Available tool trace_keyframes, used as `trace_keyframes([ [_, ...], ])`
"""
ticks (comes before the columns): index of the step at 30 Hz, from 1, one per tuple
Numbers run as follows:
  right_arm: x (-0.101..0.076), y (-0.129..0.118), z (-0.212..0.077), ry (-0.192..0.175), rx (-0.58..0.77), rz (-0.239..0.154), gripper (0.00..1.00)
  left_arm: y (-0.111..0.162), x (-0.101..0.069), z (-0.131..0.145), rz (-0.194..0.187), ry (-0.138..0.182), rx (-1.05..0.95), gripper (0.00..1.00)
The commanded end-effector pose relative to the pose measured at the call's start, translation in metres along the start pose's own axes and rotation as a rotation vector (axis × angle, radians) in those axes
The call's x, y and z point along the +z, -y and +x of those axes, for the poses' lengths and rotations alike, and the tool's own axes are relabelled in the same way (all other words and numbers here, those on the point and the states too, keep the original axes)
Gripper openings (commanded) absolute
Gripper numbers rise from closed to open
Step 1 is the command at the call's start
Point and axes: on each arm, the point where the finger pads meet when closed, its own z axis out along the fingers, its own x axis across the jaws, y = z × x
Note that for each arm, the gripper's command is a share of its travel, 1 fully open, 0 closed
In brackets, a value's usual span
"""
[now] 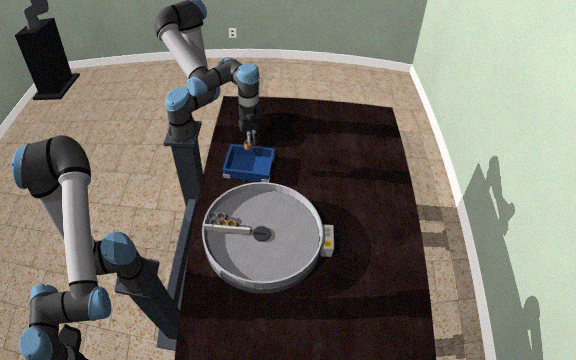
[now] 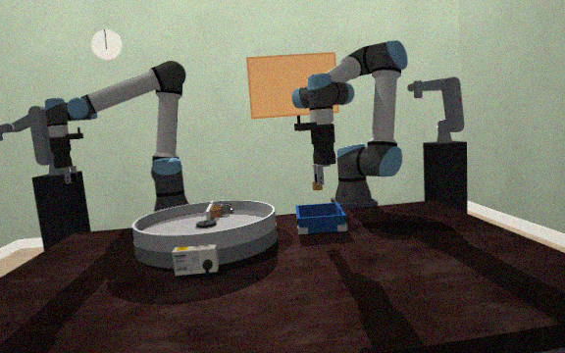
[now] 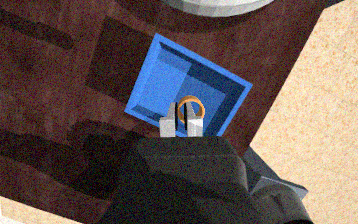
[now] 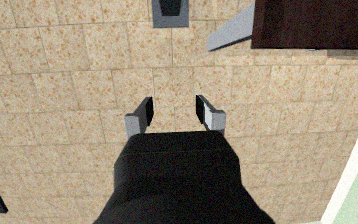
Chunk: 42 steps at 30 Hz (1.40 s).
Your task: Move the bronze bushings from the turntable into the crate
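My left gripper (image 1: 251, 139) (image 2: 318, 179) (image 3: 180, 110) is shut on the wall of a bronze bushing (image 1: 248, 145) (image 2: 317, 186) (image 3: 203, 110). It hangs above the blue crate (image 1: 248, 175) (image 2: 322, 226) (image 3: 204, 60), over its rear part in the top view. The crate stands level between its white corner guides (image 1: 266, 180) (image 2: 303, 229); no bushing shows inside, though the gripper hides part in the left wrist view. On the turntable (image 1: 278, 260) (image 2: 243, 241), bronze bushings (image 1: 232, 223) and steel bushings (image 1: 212, 220) cluster at the bar. My right gripper (image 4: 174, 104) (image 2: 68, 176) is open and empty, off the table.
A straight bar (image 1: 228, 229) runs from the turntable's rim to its hub (image 1: 262, 233). A raised wall rings the turntable, close to the crate. A white control box (image 1: 328, 241) (image 2: 195, 260) sits on the turntable's outer side.
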Motion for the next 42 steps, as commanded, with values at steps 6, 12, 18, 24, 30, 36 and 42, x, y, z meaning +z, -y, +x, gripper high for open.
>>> trace_keyframes([
  [6, -0.001, 0.0, 0.0, 0.0, 0.0, -0.002, 1.0, 0.0, 0.0, 0.0, 0.001, 0.001, 0.0, 0.0],
  [12, -0.001, 0.0, 0.0, 0.0, 0.0, -0.002, 1.0, 0.0, 0.0, 0.0, 0.001, 0.001, 0.0, 0.0],
  [18, -0.001, 0.0, 0.0, 0.0, 0.0, -0.002, 1.0, 0.0, 0.012, 0.0, 0.001, 0.001, 0.0, 0.0],
  [24, -0.001, 0.0, 0.0, 0.0, 0.0, -0.002, 1.0, 0.0, 0.047, 0.0, 0.001, 0.001, 0.0, 0.0],
  [30, -0.001, 0.0, 0.0, 0.0, 0.0, -0.002, 1.0, 0.0, 0.063, 0.0, 0.001, 0.001, 0.0, 0.0],
  [36, -0.001, 0.0, 0.0, 0.0, 0.0, -0.002, 1.0, 0.0, 0.063, 0.0, 0.001, 0.001, 0.0, 0.0],
  [42, -0.001, 0.0, 0.0, 0.0, 0.0, -0.002, 1.0, 0.0, 0.063, 0.0, 0.001, 0.001, 0.0, 0.0],
])
